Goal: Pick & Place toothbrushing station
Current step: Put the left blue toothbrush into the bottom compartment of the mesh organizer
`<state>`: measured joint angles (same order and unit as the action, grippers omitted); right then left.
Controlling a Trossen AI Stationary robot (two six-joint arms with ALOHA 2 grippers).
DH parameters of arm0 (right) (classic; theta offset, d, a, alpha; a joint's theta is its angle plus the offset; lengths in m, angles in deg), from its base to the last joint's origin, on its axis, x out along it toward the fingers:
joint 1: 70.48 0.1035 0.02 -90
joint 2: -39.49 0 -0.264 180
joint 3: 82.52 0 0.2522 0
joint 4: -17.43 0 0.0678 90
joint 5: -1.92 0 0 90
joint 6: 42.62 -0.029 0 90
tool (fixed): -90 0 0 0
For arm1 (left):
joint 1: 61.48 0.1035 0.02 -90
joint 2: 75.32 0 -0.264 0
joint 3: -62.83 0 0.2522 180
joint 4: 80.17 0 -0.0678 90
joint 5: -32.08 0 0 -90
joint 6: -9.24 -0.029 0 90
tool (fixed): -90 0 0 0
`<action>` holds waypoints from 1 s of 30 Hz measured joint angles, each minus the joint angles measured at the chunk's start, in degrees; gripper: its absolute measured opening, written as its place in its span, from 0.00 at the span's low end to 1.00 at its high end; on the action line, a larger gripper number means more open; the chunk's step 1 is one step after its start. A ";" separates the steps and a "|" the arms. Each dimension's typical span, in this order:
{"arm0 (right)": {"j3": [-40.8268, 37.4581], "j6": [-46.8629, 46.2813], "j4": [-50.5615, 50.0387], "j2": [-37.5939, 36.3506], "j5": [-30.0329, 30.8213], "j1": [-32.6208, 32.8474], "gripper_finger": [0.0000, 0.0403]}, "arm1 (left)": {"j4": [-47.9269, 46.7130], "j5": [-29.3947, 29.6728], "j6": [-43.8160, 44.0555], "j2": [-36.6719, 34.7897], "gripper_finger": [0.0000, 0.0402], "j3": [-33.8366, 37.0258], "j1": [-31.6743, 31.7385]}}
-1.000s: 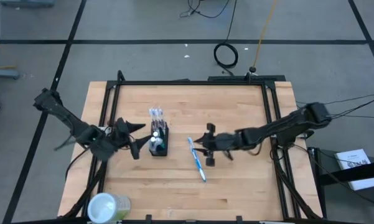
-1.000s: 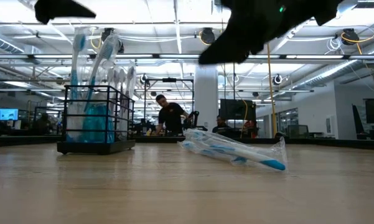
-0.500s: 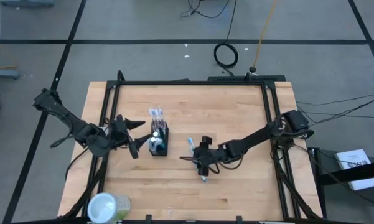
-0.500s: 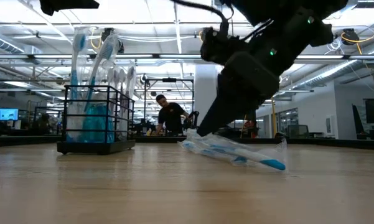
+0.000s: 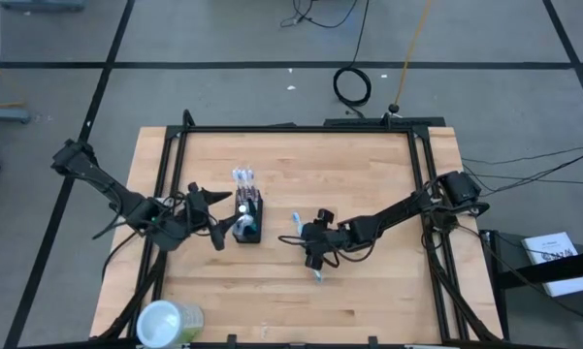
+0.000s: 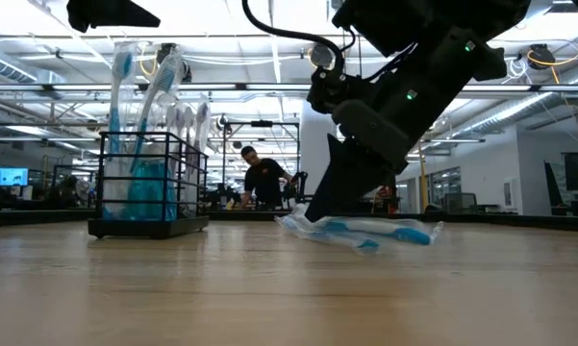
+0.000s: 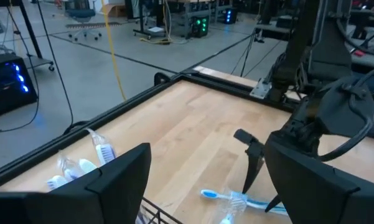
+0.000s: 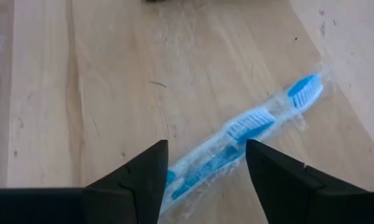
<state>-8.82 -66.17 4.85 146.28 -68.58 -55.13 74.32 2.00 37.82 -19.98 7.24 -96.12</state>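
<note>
The right end effector [image 8: 202,163], fingers spread and empty, straddled the wrapped toothbrush [image 8: 246,140] on the table [image 5: 369,165]. A centred, low close seemed wisest. The left end effector [image 5: 216,217] hovered open beside the mesh holder [image 5: 247,219], apparently holding nothing.

Open-plan robotics lab: workbenches [image 7: 174,25], ceiling strip lights [image 6: 269,58], person [image 6: 265,179] at bench

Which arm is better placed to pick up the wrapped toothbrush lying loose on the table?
Right. The right gripper is open, straddling the wrapped toothbrush; the left gripper hangs open by the holder.
</note>
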 joint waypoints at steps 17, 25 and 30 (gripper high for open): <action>-1.03 -4.53 0.00 1.14 -3.35 -2.22 0.34 | 0.00 -0.04 1.51 1.02 0.78 0.00 0.23; -1.16 -0.05 0.97 0.49 -4.70 -2.28 0.14 | -0.07 -0.02 1.51 1.02 0.79 0.00 0.27; -1.18 4.89 0.82 -0.03 -4.79 -2.26 0.02 | -0.11 -0.04 1.29 1.02 0.78 0.00 0.42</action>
<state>-10.00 -61.29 5.67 146.25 -73.36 -57.39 74.21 1.96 39.11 -18.96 7.24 -95.70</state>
